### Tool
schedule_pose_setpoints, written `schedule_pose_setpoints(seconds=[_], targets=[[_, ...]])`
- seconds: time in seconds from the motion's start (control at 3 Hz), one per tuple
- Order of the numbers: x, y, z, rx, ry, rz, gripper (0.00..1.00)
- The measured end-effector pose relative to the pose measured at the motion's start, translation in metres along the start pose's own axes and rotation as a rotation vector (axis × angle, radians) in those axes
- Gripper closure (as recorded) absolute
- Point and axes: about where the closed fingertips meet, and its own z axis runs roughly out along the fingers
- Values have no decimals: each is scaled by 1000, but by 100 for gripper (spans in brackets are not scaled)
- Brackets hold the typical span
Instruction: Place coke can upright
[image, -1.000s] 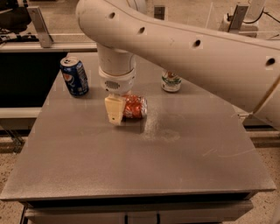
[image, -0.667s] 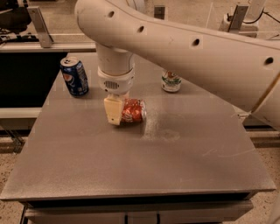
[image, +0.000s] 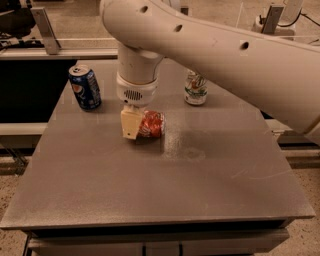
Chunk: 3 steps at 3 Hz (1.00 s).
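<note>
The coke can (image: 152, 124) is red-orange and lies on its side near the middle of the grey table (image: 150, 185). My gripper (image: 134, 125) comes straight down from the white wrist and sits at the can's left end, touching or nearly touching it and hiding that end. The can rests on the table surface.
A blue Pepsi can (image: 85, 87) stands upright at the back left of the table. A white-and-green can (image: 195, 87) stands upright at the back right. My large white arm (image: 225, 55) spans the upper right of the view. The table's front edge is near the bottom.
</note>
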Motion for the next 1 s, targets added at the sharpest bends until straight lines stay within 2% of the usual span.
schedule_pose_setpoints(seconds=[0.33, 1.0], targets=[[0, -1, -5, -33, -81, -19, 100], [6, -4, -25, -145, -279, 14, 100]])
